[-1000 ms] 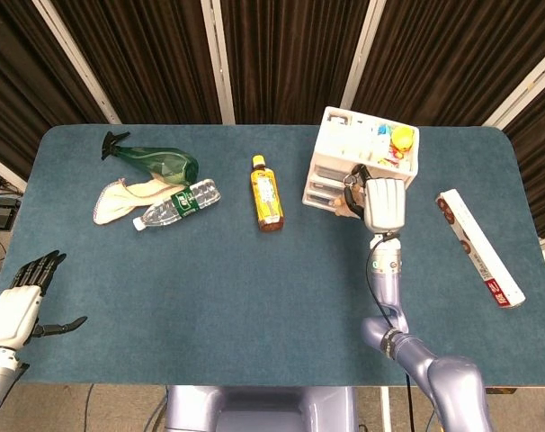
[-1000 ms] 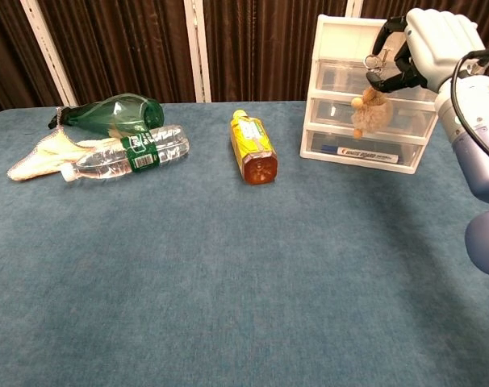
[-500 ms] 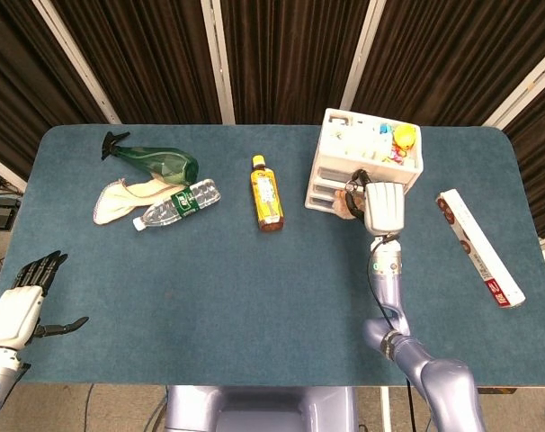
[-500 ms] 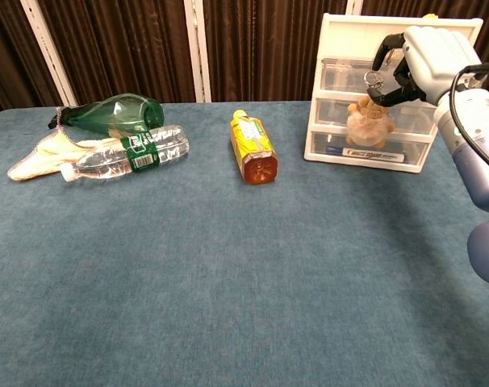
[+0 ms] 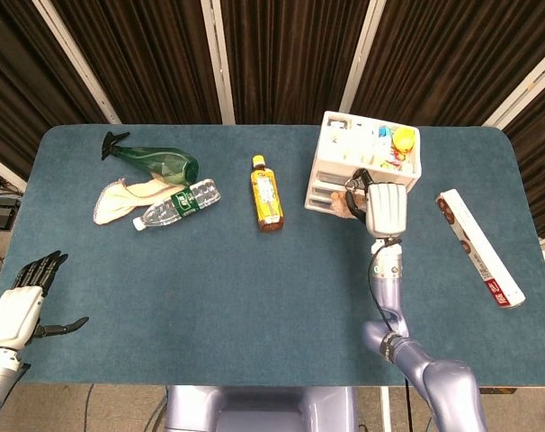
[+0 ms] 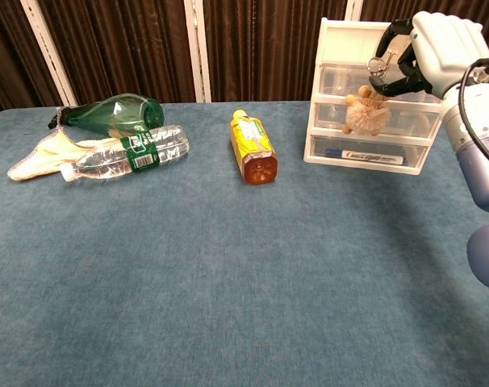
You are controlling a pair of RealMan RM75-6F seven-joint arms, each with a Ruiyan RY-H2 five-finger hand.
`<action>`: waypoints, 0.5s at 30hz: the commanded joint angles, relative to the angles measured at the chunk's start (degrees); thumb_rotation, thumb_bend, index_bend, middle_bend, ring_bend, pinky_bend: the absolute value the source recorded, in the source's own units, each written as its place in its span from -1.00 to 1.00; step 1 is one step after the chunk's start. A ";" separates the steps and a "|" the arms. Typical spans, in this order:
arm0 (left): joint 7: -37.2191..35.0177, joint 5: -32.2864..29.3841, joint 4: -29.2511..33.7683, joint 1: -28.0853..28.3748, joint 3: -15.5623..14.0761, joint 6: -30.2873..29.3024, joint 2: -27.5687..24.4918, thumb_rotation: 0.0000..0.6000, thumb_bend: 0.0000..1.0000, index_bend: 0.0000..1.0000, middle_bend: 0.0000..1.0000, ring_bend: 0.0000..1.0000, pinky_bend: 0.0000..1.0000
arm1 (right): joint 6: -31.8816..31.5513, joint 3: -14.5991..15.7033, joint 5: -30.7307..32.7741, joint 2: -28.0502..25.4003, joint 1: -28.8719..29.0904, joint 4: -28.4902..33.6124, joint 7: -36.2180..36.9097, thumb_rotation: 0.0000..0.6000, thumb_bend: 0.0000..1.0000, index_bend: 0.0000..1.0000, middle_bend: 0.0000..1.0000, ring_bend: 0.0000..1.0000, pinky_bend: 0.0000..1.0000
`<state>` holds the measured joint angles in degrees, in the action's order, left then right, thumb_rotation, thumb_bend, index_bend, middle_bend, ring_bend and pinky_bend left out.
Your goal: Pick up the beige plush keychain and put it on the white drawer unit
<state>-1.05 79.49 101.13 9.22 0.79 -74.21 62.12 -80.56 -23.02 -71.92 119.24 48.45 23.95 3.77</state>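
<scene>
The beige plush keychain [image 6: 364, 115] dangles by its metal ring from my right hand [image 6: 432, 52], which pinches the ring. It hangs in front of the white drawer unit [image 6: 353, 151], level with its middle drawer. From above, the plush keychain [image 5: 345, 204] shows just left of my right hand [image 5: 385, 209], beside the front of the drawer unit [image 5: 322, 171]. The unit's top tray holds several small colourful items. My left hand [image 5: 22, 303] hovers at the table's near left corner, fingers spread and holding nothing.
An amber bottle [image 5: 266, 193] with a yellow label lies left of the unit. A green spray bottle [image 5: 156, 162], a clear water bottle [image 5: 177, 206] and a cloth [image 5: 120, 197] lie at the far left. A long flat box [image 5: 479, 247] lies at the right.
My right hand has lifted the keychain slightly and shifted right, after dipping half a second ago; the plush swings in front of the drawers. The left hand has stayed still.
</scene>
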 commanded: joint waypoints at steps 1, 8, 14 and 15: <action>0.04 0.20 -0.01 0.00 -0.06 -0.06 0.01 0.60 -0.99 -1.00 -1.00 -1.00 -1.00 | -0.48 0.06 -0.07 -0.45 -0.47 0.72 -0.31 1.00 -0.41 0.08 1.00 1.00 0.82; 0.13 0.48 -0.11 0.01 -0.13 -0.14 0.10 0.59 -1.00 -1.00 -1.00 -1.00 -1.00 | -1.32 0.23 -0.18 -1.54 -1.63 2.71 -0.89 1.00 -0.41 0.08 1.00 1.00 0.82; 0.33 0.48 -0.11 0.00 -0.15 -0.17 0.20 0.61 -0.99 -1.00 -1.00 -1.00 -1.00 | -1.02 0.17 -0.07 -2.36 -2.06 3.30 -1.40 1.00 -0.41 0.08 1.00 1.00 0.82; 0.34 0.45 -0.08 0.00 -0.14 -0.16 0.20 0.60 -0.99 -1.00 -1.00 -1.00 -1.00 | -0.99 0.15 -0.05 -2.44 -2.08 3.35 -1.40 1.00 -0.41 0.08 1.00 1.00 0.82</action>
<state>-0.71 79.94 101.05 9.22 0.65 -74.37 62.32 -81.57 -22.86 -71.98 116.83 46.39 27.28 2.38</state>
